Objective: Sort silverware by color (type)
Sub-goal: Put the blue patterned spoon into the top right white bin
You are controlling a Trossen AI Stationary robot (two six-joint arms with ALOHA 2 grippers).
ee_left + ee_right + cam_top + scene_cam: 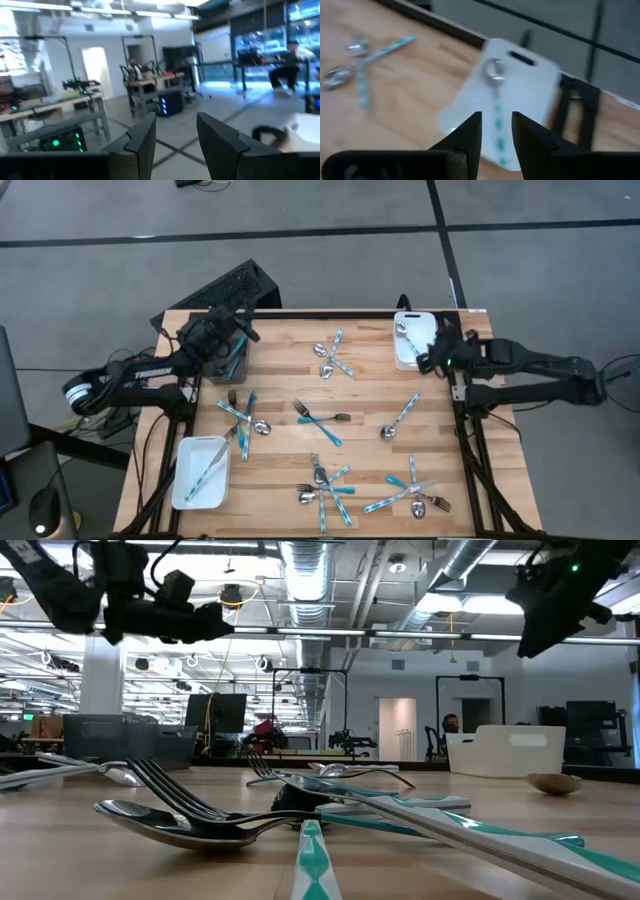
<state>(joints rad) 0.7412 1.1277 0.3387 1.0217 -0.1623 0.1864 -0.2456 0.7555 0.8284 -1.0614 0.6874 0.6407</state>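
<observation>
Silverware [322, 420] scattered, right wrist shows spoon [495, 95] in tray [530, 75]

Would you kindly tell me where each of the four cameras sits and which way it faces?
High view: overhead, looking straight down on the table; both arms show.
Low view: at tabletop level, looking across the silverware into the room; arms hang above.
Left wrist view: on the left arm, facing the room; left pincer open, empty.
Right wrist view: on the right arm, looking down at the white tray; right pincer open, empty.
Shared: high and right wrist views both show a spoon in that tray.
</observation>
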